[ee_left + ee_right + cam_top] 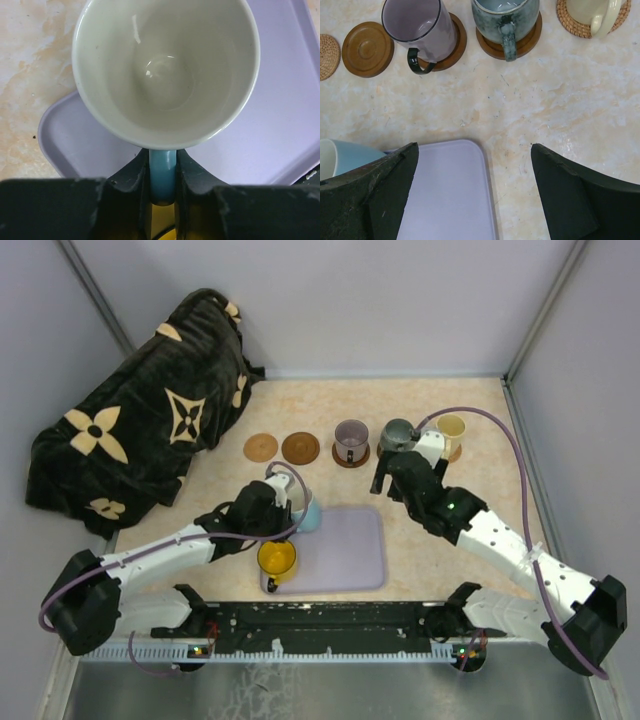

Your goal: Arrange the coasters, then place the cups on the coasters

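Note:
My left gripper [162, 161] is shut on the light blue handle of the white-and-blue cup [165, 70], which stands upright over the far left corner of the lavender tray [280, 115]. From above, this cup [306, 510] is just beyond the yellow-orange cup [277, 558] on the tray's left edge. My right gripper [474, 150] hangs open and empty above the tray's far right corner. In the back row, the mauve-grey cup [417, 25], the dark grey-green cup [505, 17] and the cream cup [590, 12] each sit on a coaster. A brown coaster [367, 48] and a woven tan coaster [327, 56] lie bare.
A black blanket with tan flower shapes [140, 430] is heaped at the back left. Grey walls close the table on three sides. The right arm [480, 530] stretches diagonally from the near right corner toward the cup row.

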Controlling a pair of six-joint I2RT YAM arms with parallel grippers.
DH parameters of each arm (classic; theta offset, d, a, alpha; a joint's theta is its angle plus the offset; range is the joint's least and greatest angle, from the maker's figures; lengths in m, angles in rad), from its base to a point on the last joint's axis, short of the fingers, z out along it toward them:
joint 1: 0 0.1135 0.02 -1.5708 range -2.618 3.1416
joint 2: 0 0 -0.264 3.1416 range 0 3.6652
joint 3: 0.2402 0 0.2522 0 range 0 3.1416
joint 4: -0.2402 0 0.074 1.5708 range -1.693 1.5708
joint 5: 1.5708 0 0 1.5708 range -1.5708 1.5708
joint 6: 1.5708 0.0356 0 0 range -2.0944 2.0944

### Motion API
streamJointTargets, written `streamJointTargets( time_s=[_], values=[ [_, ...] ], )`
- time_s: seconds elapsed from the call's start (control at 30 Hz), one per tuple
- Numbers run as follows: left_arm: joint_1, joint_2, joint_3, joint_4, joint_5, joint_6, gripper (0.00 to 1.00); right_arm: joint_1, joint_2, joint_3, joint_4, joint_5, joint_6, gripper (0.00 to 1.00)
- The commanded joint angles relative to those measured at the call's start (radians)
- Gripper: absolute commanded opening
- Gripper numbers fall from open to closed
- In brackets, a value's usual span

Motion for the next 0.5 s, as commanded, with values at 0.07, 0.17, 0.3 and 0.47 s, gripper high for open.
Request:
streamJointTargets(
  time_s=[0.07, 0.17, 0.3, 0.47],
  values=[
    [-0.027, -0.036, 0.096, -0.021, -0.182, 0.022, 0.00, 0.003, -0.009, -0.013, 0.042, -0.010, 0.018, 0.94],
    [-0.029, -0.036, 0.137, -0.018, -0.252, 0.035, 0.00, 0.002, -0.017, -0.026, 0.037, -0.010, 0.025, 0.94],
    [-0.029, 0.012, 0.206, 0.019, -0.361, 0.071, 0.00, 0.002, -0.055, -0.062, 0.031, 0.007, 0.034, 0.94],
    [-0.028, 0.122, 0.290, 0.105, -0.479, 0.107, 0.00, 0.002, -0.114, -0.110, 0.007, 0.049, 0.038, 0.94]
  ],
)
